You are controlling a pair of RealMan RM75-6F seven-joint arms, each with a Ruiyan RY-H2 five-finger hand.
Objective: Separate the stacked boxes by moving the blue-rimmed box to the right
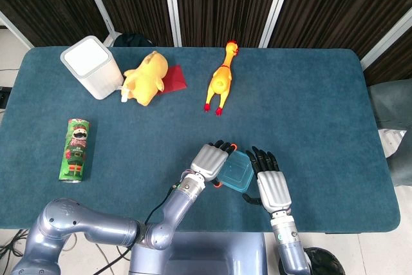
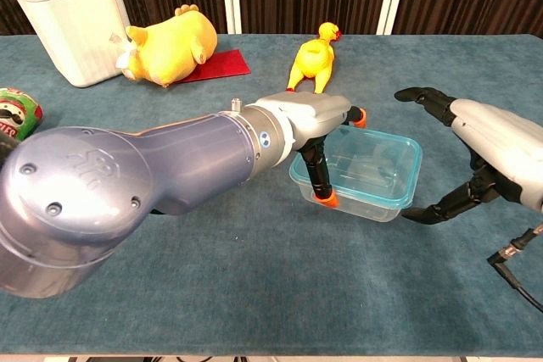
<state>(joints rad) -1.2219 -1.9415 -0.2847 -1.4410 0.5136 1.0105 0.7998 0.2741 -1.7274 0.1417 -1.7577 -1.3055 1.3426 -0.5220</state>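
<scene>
The clear box with a blue rim [image 1: 237, 173] sits near the table's front edge, and I cannot make out a second box nested in it. In the chest view the blue-rimmed box [image 2: 373, 171] stands flat on the cloth. My left hand [image 1: 211, 161] grips its left wall, with orange fingertips [image 2: 325, 201] at the near corner and over the far rim. My right hand [image 1: 273, 188] is just right of the box, fingers spread, holding nothing. In the chest view the right hand [image 2: 492, 154] arches beside the box's right end, its thumb tip close to the front right corner.
At the back stand a white bin [image 1: 93, 66], a yellow plush toy [image 1: 147, 77] on a red cloth [image 1: 175, 78], and a rubber chicken [image 1: 220, 80]. A green chips can [image 1: 76, 149] lies at the left. The table's front edge [image 1: 335, 228] is close behind both hands.
</scene>
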